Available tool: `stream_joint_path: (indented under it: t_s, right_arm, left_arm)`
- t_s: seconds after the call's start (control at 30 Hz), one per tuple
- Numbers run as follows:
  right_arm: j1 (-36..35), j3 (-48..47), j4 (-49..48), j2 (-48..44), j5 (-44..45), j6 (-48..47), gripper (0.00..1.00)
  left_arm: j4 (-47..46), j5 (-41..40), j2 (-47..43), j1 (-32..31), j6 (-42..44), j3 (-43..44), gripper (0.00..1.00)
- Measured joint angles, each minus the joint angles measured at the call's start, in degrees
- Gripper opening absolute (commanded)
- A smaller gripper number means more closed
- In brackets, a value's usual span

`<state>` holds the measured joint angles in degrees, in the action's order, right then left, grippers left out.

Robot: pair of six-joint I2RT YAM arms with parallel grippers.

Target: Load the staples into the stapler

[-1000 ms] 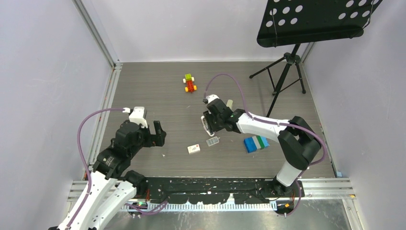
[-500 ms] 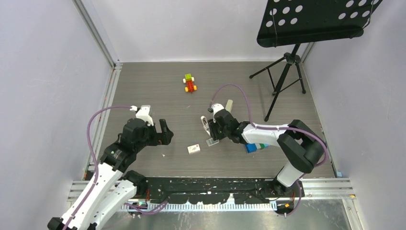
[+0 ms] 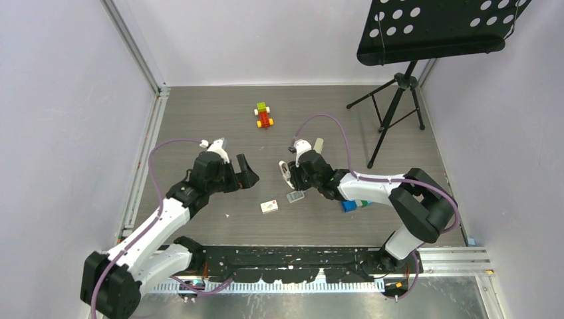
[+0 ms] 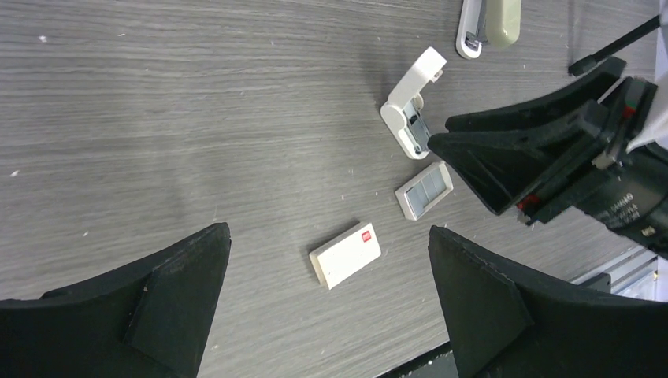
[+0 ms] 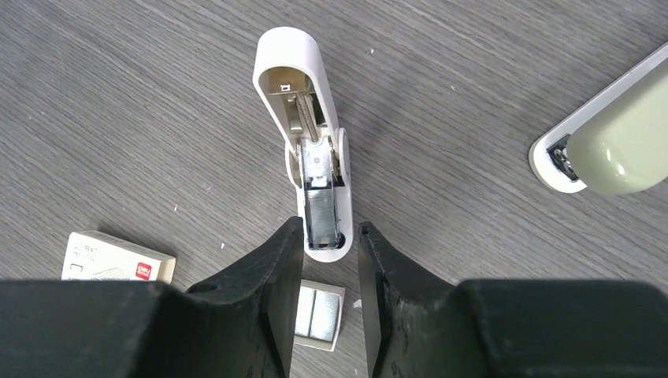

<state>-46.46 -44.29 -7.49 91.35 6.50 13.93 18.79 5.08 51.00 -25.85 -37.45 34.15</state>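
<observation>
The staples are a silvery block in a small white tray on the table, also in the left wrist view and from above. Their white carton with a red mark lies to the left. The stapler, grey-beige on top, lies farther back. My right gripper hangs over the tray, narrowly open and holding nothing. Its tips flank the end of a short white object, hinged open with a spring and metal channel showing. My left gripper is wide open behind and to the left of the carton.
A blue-green-white box lies partly under my right arm. A small toy car of coloured bricks sits at the back. A black music stand's tripod stands at the back right. Grey walls close in three sides.
My left arm has swung right and forward, so its open gripper now hangs behind and to the left of the carton. My right gripper stayed over the tray beside the white object.
</observation>
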Motion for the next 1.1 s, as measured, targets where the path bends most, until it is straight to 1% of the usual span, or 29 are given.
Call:
stream_joint_path:
  t_s: [0.23,0.4,0.53,0.6,0.7,0.73,0.83,0.97,1.0,1.1]
  right_arm:
    - [-0.2,0.0,-0.2,0.1,0.0,-0.7,0.34]
    - [-0.9,0.0,-0.2,0.9,0.1,-1.5,0.33]
    - [-1.2,-0.3,-0.1,2.4,0.4,-1.8,0.33]
    - [-1.4,-0.3,0.1,2.9,0.7,-2.0,0.31]
    - [-1.4,-0.5,0.2,3.0,1.1,-2.1,0.28]
    - [-1.4,-0.5,0.2,3.0,1.2,-2.2,0.27]
    - [-1.4,-0.5,0.2,3.1,1.4,-2.4,0.24]
    - [-1.5,-0.5,0.2,3.1,1.5,-2.8,0.19]
    - [-1.5,-0.5,0.2,3.1,1.5,-2.9,0.18]
    - [-1.5,-0.5,0.2,3.1,1.5,-3.0,0.17]
  left_arm:
    - [-8.5,1.0,10.8,0.0,-2.8,1.0,1.00]
    - [-14.0,2.2,19.0,0.0,-4.2,3.9,1.00]
    - [-18.1,3.3,24.7,0.0,-5.7,6.2,0.94]
    - [-20.3,4.5,27.5,0.0,-6.5,7.3,0.93]
    - [-22.5,6.2,30.7,0.0,-7.9,8.4,0.89]
    - [-23.2,6.8,32.0,0.0,-8.5,8.9,0.86]
    - [-25.3,8.3,35.3,0.0,-9.9,9.9,0.83]
    - [-28.2,10.5,39.8,-0.2,-12.1,10.8,0.70]
    - [-28.8,10.9,40.6,-0.3,-12.4,10.9,0.67]
    - [-31.1,12.5,42.9,-0.7,-14.3,11.0,0.56]
